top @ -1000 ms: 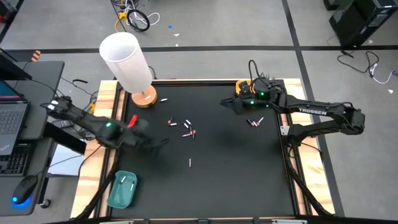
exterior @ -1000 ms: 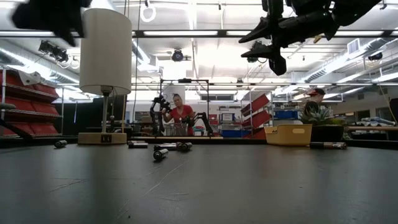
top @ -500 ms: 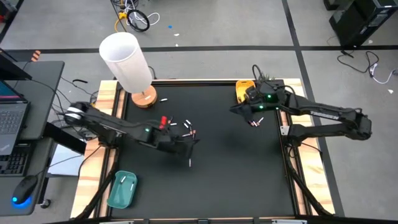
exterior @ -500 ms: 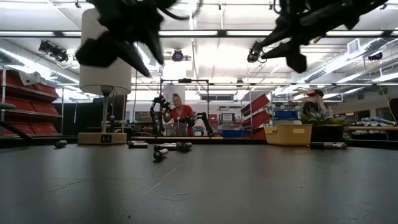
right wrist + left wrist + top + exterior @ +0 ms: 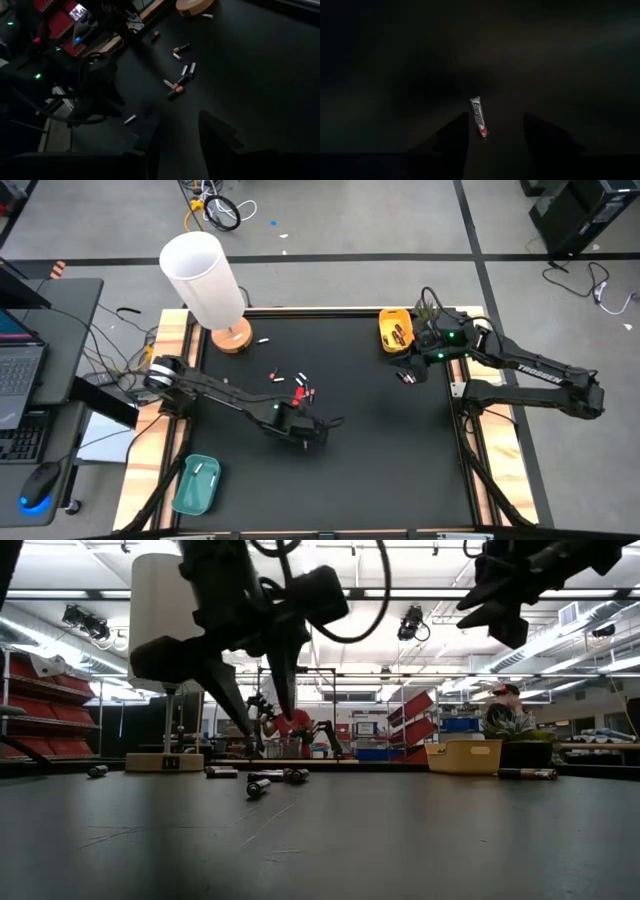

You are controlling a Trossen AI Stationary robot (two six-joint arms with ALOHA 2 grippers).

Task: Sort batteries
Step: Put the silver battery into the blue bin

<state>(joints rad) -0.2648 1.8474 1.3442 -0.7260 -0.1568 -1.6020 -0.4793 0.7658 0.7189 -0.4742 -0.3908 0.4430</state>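
Left claw (image 5: 492, 134): spread, straddling your silver battery (image 5: 478, 116).
Right claw (image 5: 177, 131): parted, empty, near the yellow tray (image 5: 393, 331).
Left to sort: loose batteries (image 5: 296, 387) on your tabletop (image 5: 380, 450).

High view: overhead, straight down on the whole black table (image 5: 380, 470). Low view: at tabletop level, facing the room beyond. Left wrist view: close above the tabletop, one battery (image 5: 478, 116) ahead. Right wrist view: higher, oblique across the table. The lamp (image 5: 205, 280) appears in high and low views.
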